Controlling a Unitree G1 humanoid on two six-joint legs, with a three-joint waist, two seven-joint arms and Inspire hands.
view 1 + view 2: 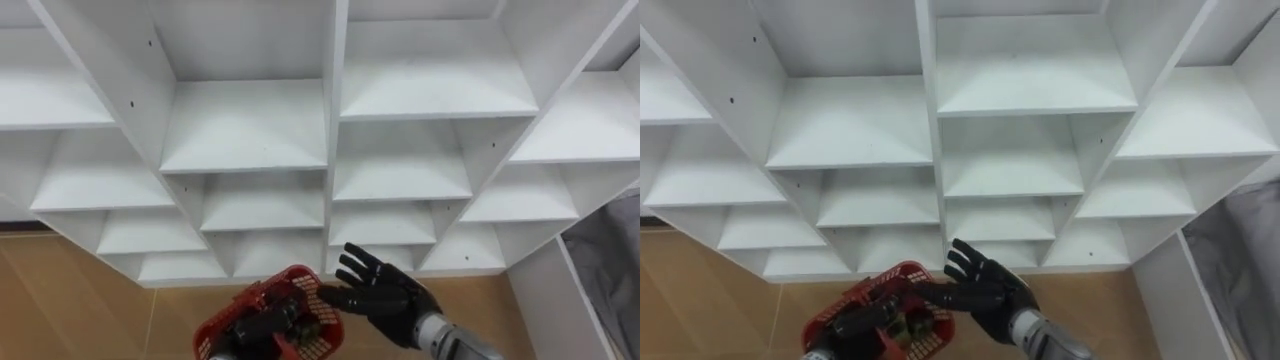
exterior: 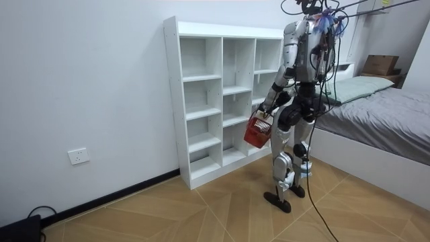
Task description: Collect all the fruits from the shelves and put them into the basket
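Observation:
A red plastic basket (image 1: 290, 300) hangs low in front of me, and my left hand (image 1: 256, 328) is curled round its handle. Something small and greenish lies inside it, too small to name. My right hand (image 1: 383, 291) hovers just right of the basket's rim, open with fingers spread and the thumb pointing at the basket. The white closet shelf (image 1: 245, 150) fills the space ahead, and its compartments hold nothing I can see. In the room view I stand upright close before the closet shelf (image 2: 201, 74) with the basket (image 2: 257, 130) at thigh height.
A grey bed (image 2: 383, 107) stands behind me at the room view's right, and its edge (image 1: 610, 250) shows at my right. A cardboard box (image 2: 379, 64) sits beyond the bed. Wooden floor (image 2: 168, 208) stretches to the room view's left.

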